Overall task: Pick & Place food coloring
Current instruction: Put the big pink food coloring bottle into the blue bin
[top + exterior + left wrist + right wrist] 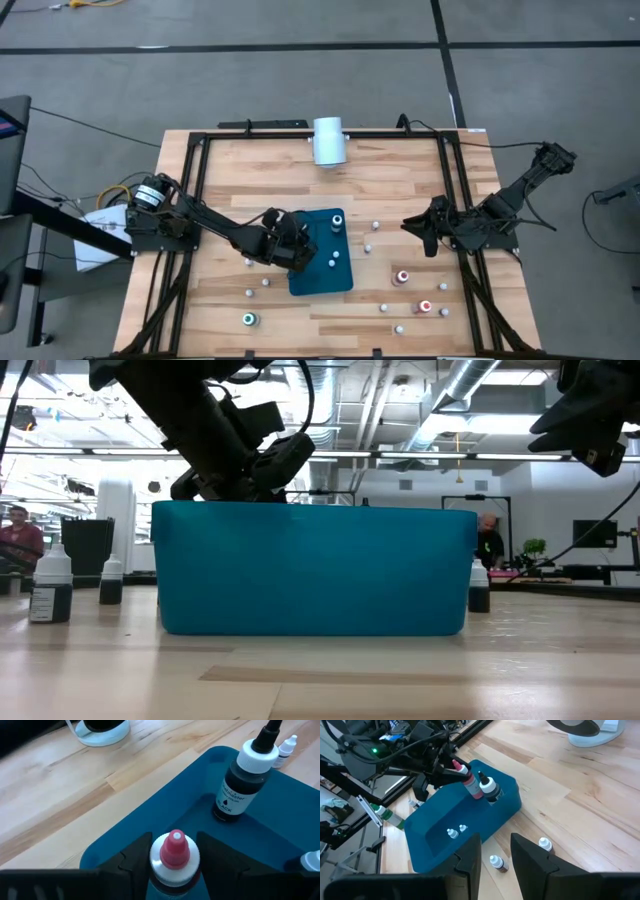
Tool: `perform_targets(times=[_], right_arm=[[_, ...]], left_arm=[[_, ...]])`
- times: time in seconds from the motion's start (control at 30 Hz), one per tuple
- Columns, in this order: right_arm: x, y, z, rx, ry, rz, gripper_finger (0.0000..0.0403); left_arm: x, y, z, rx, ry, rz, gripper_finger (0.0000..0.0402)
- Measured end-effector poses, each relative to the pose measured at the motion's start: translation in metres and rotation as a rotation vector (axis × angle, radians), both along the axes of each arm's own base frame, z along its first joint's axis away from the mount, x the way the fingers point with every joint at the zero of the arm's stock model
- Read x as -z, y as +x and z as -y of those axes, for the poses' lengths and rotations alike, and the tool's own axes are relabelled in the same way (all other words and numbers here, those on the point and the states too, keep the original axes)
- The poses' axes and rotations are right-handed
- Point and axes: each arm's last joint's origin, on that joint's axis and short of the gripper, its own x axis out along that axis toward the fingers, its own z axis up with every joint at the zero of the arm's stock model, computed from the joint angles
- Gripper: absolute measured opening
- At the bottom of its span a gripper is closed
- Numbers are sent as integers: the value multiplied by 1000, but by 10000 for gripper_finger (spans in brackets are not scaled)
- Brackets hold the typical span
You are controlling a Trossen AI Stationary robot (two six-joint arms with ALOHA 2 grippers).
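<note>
We set the red-capped bottle (174,856) into the teal tray (150,820); left gripper (175,862) fingers flank it, grip unclear; next we lift clear

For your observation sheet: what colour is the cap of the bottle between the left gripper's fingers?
Pinkish red cap above a white collar, clearest in the left wrist view.

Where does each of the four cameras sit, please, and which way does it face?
High view: overhead, straight down on the wooden table; both arms show, the left gripper over the teal rectangular tray.
Low view: at tabletop height, level at the tray's wall; arms enter from above.
Left wrist view: into the tray, dark fingers flanking a red-capped bottle.
Right wrist view: from the right gripper, toward the tray.
Shared: both wrist views show the black-labelled bottle.
</note>
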Motion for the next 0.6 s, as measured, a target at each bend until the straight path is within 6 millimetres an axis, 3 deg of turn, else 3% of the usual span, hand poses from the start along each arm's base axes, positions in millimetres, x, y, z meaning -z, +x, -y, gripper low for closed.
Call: perform_targets(times=[0.6], right_arm=[[0, 0, 0, -3, -1, -2, 95]], left_arm=[[1, -1, 0, -8, -15, -8, 146]])
